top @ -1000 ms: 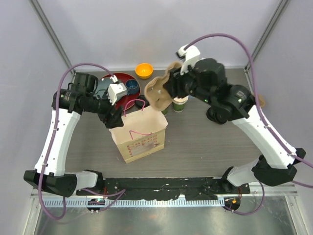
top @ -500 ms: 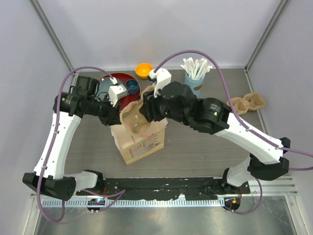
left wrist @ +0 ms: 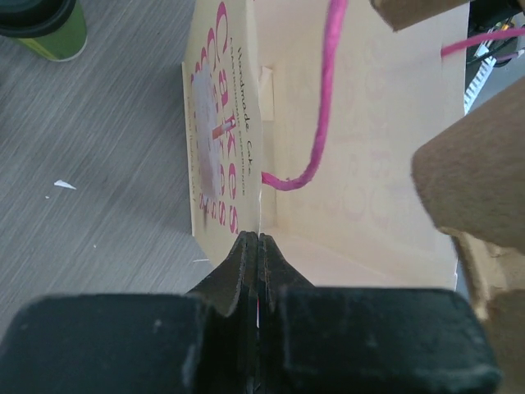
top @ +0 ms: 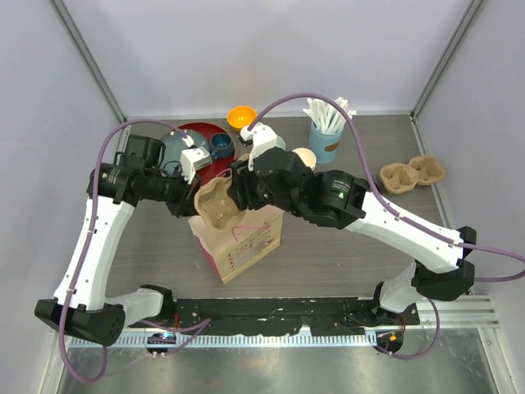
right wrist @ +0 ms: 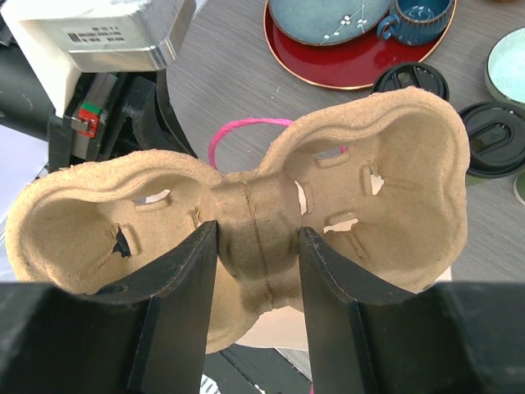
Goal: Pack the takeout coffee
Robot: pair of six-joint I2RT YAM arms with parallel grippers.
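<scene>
My left gripper (left wrist: 259, 243) pinched the paper bag (left wrist: 225, 148) by its thin cream wall. My right gripper (right wrist: 257, 236) squeezed the moulded pulp carrier (right wrist: 82, 213) at its narrow waist, above the bag. A green, black-lidded cup (left wrist: 41, 26) stood beside the bag.

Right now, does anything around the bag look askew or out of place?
The paper bag sits skewed on the table, not square to its edge, its rim pinched by the left fingers. The cardboard cup tray in the right fingers looks tilted over its mouth. Nothing looks spilled.
</scene>
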